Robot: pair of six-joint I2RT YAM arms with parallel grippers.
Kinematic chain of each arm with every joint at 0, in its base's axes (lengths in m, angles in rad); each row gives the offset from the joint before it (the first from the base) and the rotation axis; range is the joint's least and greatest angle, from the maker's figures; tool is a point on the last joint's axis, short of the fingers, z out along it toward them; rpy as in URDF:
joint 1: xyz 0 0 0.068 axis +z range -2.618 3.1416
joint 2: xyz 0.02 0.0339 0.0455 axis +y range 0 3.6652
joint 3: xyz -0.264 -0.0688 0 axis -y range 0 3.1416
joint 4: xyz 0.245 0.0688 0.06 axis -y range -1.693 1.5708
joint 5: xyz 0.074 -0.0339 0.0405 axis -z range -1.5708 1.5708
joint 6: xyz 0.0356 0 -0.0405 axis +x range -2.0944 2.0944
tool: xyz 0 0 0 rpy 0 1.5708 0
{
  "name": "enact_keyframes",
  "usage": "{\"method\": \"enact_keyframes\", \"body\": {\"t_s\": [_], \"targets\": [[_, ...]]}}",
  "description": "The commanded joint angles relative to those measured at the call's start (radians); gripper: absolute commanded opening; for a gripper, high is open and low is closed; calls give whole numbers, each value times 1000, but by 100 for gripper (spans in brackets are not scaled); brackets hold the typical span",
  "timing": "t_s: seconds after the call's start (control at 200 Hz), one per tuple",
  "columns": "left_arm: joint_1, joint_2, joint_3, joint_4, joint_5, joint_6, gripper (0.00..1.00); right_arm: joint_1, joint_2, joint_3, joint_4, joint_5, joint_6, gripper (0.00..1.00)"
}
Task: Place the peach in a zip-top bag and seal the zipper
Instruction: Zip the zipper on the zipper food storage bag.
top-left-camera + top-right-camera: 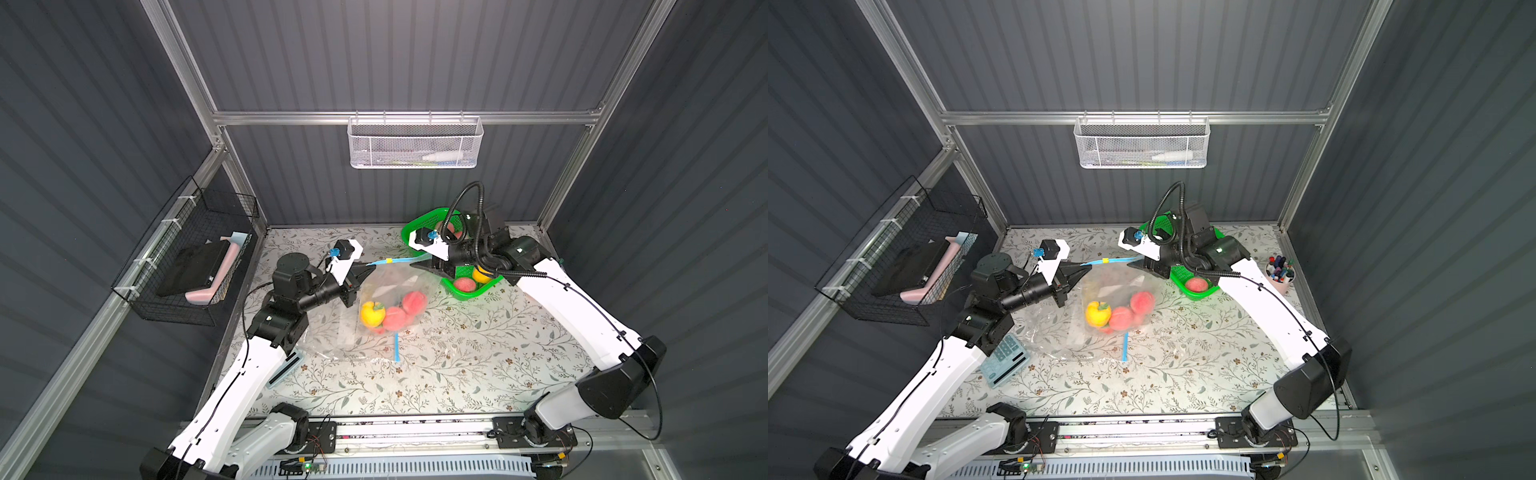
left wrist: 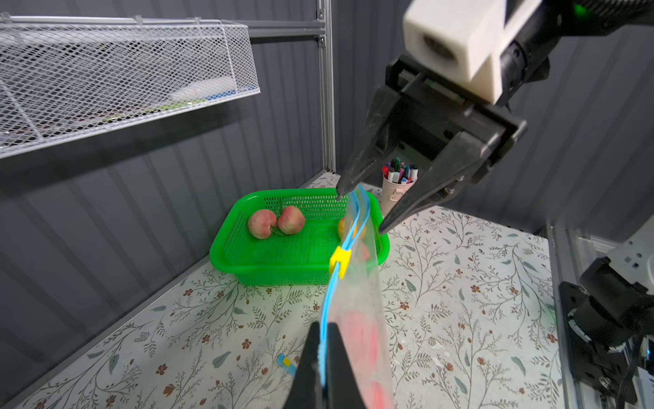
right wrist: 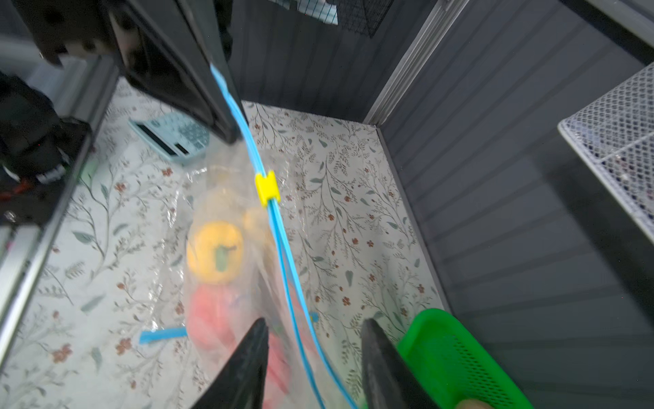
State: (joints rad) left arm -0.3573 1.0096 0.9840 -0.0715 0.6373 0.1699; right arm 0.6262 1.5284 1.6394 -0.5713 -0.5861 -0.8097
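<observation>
Zipper (image 2: 339, 261) pinched by left tool (image 2: 320, 327), right tool (image 2: 362, 212) parted astride it

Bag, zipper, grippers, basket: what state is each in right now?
zip-top bag: held up, peaches inside
left gripper: shut on the zipper end
zipper: sealed from there to the yellow slider, split beyond
right gripper: open, astride the zipper
green basket: holds more peaches

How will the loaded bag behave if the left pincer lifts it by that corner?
Probably floppy: the bag is thin clear film hanging slack from the shut left pincer. Likely bottom-heavy: the peaches and yellow pepper sit low and could swing. The right pincer stands open, adding no support.
</observation>
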Motion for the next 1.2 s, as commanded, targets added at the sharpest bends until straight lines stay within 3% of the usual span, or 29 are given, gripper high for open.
{"method": "enact_keyframes", "body": {"t_s": [0.0, 0.25, 0.595, 0.695, 0.84, 0.941, 1.071, 1.196], "targets": [[3, 12, 41, -31, 44, 35, 0, 19, -9, 14, 84, -119, 54, 53], [3, 14, 48, -31, 72, 42, 0, 52, 38, 45, 88, -159, 28, 54], [4, 5, 53, -32, 88, 43, 0, 70, 88, 83, 42, -193, -14, 43], [3, 1, 52, -33, 93, 43, 0, 71, 93, 86, 32, -193, -20, 36], [3, -10, 41, -23, 77, 35, 0, 72, 95, 88, 6, -200, -45, 14], [3, -23, 32, -14, 50, 26, 0, 72, 83, 76, 2, -175, -58, 8], [3, -42, 15, 8, 23, 11, 0, 72, 67, 56, 9, -113, -61, 10], [3, -30, 14, 10, 57, 12, 0, 73, 75, 66, 13, -133, -53, 22]]}}
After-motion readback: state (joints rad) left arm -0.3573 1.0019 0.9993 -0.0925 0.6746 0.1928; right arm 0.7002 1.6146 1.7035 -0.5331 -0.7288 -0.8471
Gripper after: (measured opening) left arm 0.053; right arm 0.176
